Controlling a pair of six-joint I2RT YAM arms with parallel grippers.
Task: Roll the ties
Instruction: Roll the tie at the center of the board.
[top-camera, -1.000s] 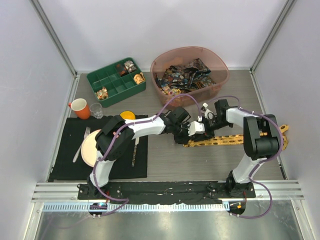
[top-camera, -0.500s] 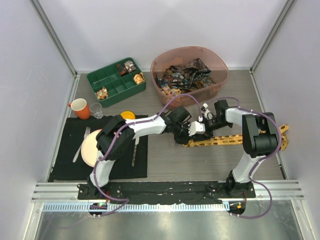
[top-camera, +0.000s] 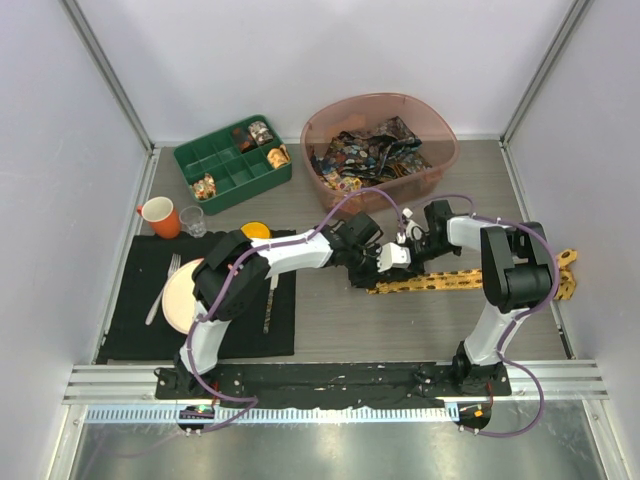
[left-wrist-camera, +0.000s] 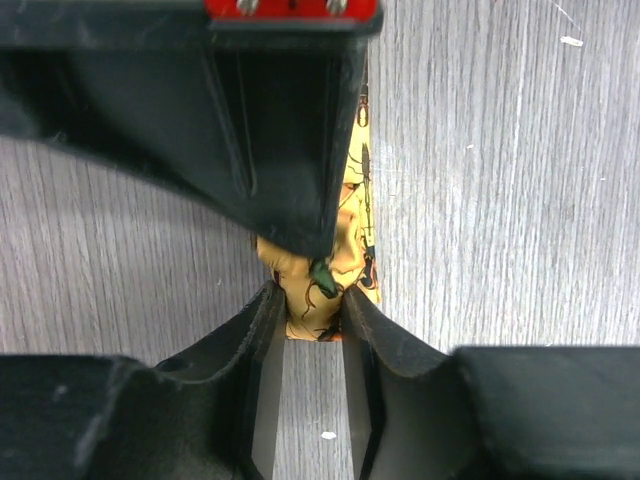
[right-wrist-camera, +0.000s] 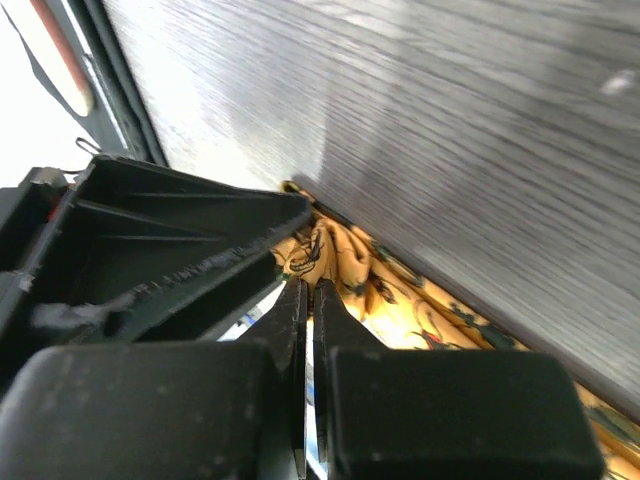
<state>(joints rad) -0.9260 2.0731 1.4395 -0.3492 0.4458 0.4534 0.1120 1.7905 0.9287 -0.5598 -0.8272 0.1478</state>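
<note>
Yellow tie (top-camera: 440, 283), laid across the top view's centre right, is pinched at its bunched end by the right gripper. The left gripper is partly open alongside. The fold may be pulled loose if tugged.

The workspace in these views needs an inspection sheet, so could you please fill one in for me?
Surface: grey wood-grain table, black mat at left.
Job's things: yellow-orange tie stretched flat towards the right edge, its left end bunched; dark printed ties heaped in pink tub.
Clutter: green tray with trinkets, orange mug, glass; plate and cutlery on the mat.
Claws: left claw partly open around the tie's bunched end; right claw shut at that end, pinching it.
Cables: purple cables loop over both arms.
Surroundings: white walls, metal frame.
</note>
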